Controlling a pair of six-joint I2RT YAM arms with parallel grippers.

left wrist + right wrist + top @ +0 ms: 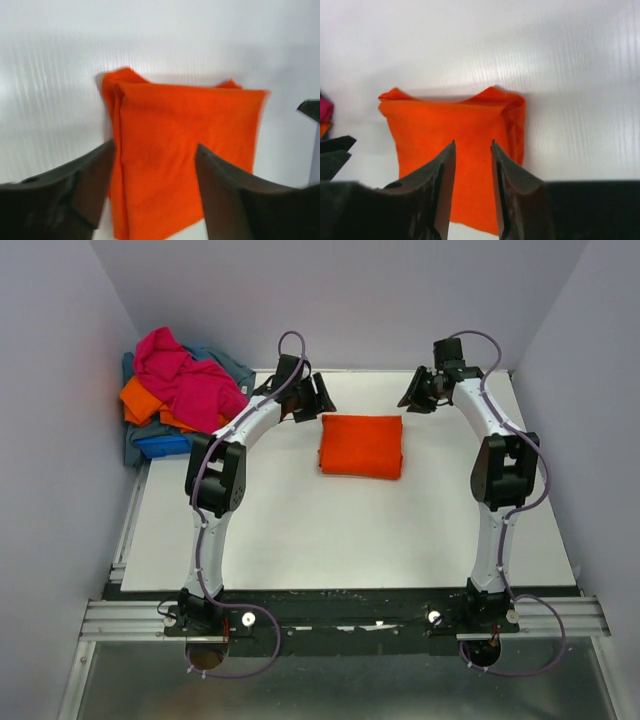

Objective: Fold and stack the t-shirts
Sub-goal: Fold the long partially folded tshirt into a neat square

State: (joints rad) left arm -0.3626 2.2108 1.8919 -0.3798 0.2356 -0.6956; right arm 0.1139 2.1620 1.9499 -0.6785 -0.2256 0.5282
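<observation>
Fingers (85, 185) of the left gripper (153, 147) spread wide, empty; the right gripper (473, 146) shows a narrow gap, gripping nothing. Both flank the bright orange folded fabric t-shirt (361, 445), lying centred near the far edge of the white counter (300, 530), probably as the stack's base. The crumpled pink, orange and blue shirts (180, 390) heap at the far-left corner.
</observation>
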